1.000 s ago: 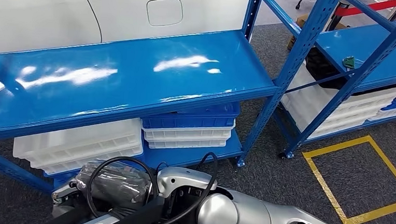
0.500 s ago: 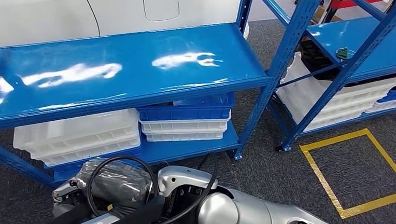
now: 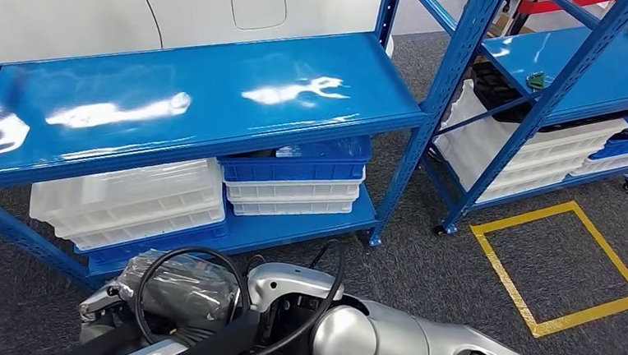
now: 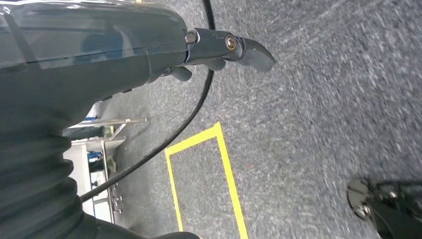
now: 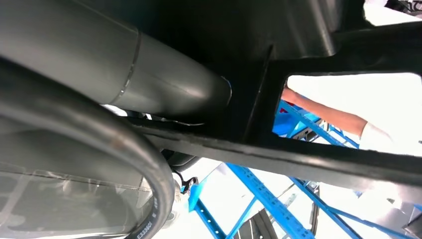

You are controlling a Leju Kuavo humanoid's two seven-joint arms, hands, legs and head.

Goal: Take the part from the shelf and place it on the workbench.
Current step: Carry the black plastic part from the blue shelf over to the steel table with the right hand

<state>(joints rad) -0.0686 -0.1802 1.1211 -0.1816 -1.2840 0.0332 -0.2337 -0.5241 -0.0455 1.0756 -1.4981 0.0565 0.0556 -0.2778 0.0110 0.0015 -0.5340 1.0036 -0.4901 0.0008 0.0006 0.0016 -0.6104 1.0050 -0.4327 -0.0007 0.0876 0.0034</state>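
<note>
Part: a black, rigid frame with openings, carried low at the robot's front, against the right hand, which seems to grip it, though the fingers are hidden. Left hand: over grey carpet, its state cannot be told. Blue shelf, lower level: stacked white trays beside a blue bin set on more white trays; contents unreadable
</note>
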